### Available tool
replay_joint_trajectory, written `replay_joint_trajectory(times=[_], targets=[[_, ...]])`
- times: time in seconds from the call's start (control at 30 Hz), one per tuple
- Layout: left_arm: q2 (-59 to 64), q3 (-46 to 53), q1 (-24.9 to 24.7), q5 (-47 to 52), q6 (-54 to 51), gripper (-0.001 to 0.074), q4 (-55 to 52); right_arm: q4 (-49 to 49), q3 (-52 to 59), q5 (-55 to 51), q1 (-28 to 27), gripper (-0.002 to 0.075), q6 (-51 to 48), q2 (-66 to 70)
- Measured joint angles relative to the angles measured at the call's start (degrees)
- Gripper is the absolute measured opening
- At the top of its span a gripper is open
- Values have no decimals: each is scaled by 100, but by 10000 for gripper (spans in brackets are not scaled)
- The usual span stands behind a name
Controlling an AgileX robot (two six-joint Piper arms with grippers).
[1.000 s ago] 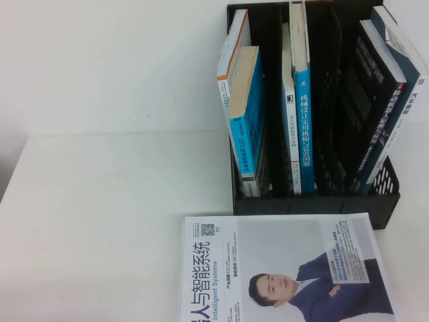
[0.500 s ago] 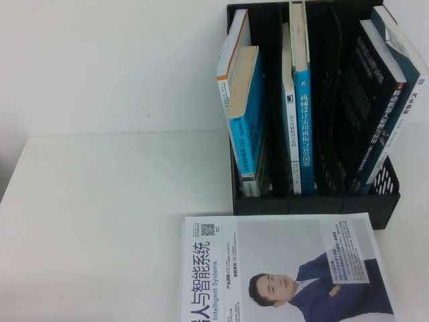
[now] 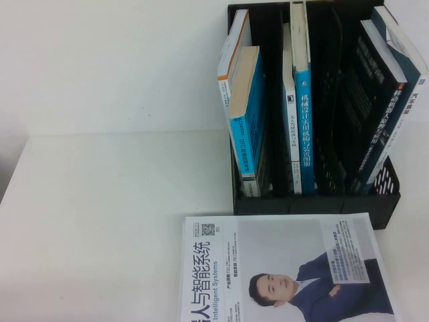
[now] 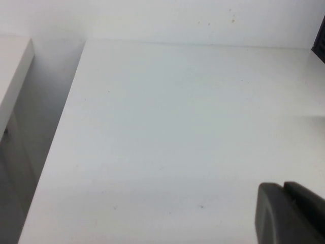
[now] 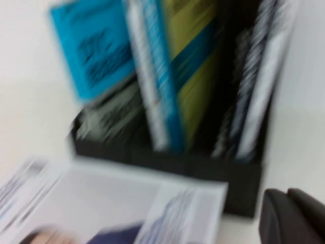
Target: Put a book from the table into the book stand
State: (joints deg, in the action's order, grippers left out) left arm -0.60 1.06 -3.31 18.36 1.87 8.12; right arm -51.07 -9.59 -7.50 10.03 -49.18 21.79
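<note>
The black book stand [image 3: 315,204] is at the back right of the white table [image 3: 100,201], with several upright books in its slots. A dark navy book [image 3: 367,100] with white Chinese lettering on its spine leans in the right slot; no orange and purple graphic shows on it. No dark book lies on the table. Neither gripper shows in the high view. My left gripper [image 4: 283,186] is shut and empty over bare table [image 4: 177,127]. My right gripper [image 5: 287,193] is shut and empty, in front of the stand [image 5: 244,178].
A white-covered book picturing a suited man [image 3: 281,268] lies flat in front of the stand, also in the right wrist view [image 5: 101,203]. Teal and blue books [image 3: 248,114] fill the stand's left and middle slots. The table's left edge [image 4: 61,132] drops beside a wall.
</note>
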Motion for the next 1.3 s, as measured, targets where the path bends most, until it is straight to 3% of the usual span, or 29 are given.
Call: replay_joint_trajectory(times=[0.17, 0.33, 0.5, 0.63, 0.83, 1.3], targets=[[0, 0, 0, 0, 0, -2, 0, 168, 288, 914, 84, 8, -9, -651], [0, 0, 0, 0, 0, -2, 0, 2197, 719, 1525, -187, 8, 874, -1728], [0, 0, 0, 0, 0, -2, 0, 3779, 1041, 1576, -865, 8, 1646, -2243], [0, 0, 0, 0, 0, -2, 0, 4449, 1106, 936, -1324, 8, 2245, -2243], [0, 0, 0, 0, -9, -2, 0, 5107, 1111, -1104, -1417, 8, 3486, -2243], [0, -6, 0, 25, -9, -2, 0, 5313, 1086, -1223, -1417, 8, 4441, -2243]])
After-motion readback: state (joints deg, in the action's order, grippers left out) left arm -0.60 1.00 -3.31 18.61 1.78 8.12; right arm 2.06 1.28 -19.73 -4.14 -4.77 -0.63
